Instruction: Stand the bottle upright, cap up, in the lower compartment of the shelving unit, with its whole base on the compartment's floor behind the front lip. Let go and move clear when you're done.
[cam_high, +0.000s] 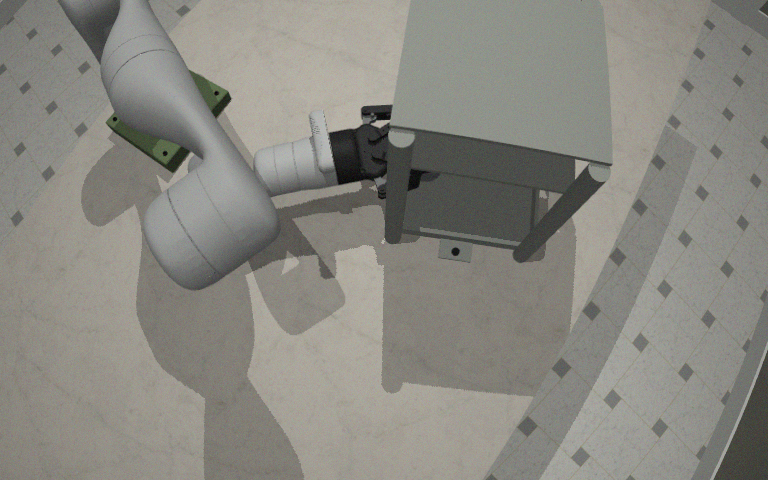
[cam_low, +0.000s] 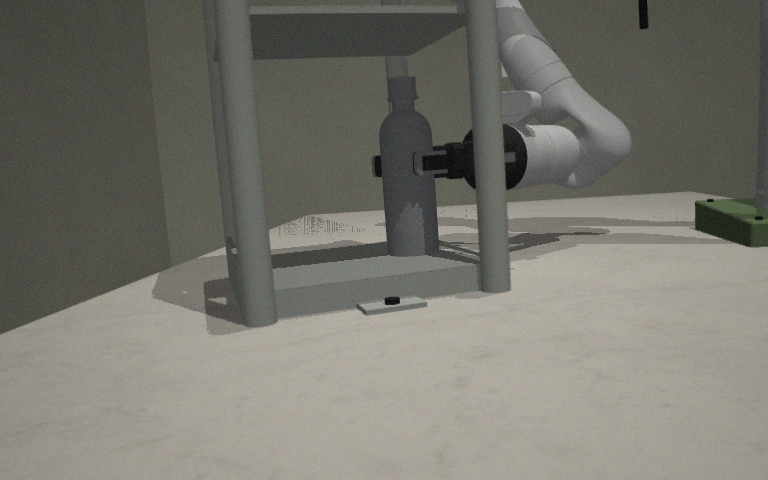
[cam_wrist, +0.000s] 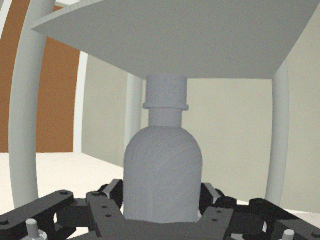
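A pale, faintly mottled table top (cam_low: 509, 373) fills the lower part of the exterior view and is crossed by broad grey shadows in the top view. A small flat grey plate (cam_low: 391, 305) bearing a black round stud (cam_low: 390, 300) is seen lying on it at lower centre. A green block (cam_low: 730, 219) with dark bolt heads is noted at the right edge of the exterior view. Tiled flooring (cam_high: 679, 294) with dark diamond insets is observed at the right of the top view. A brown panel (cam_wrist: 36, 74) framed in white appears at the left of the wrist view
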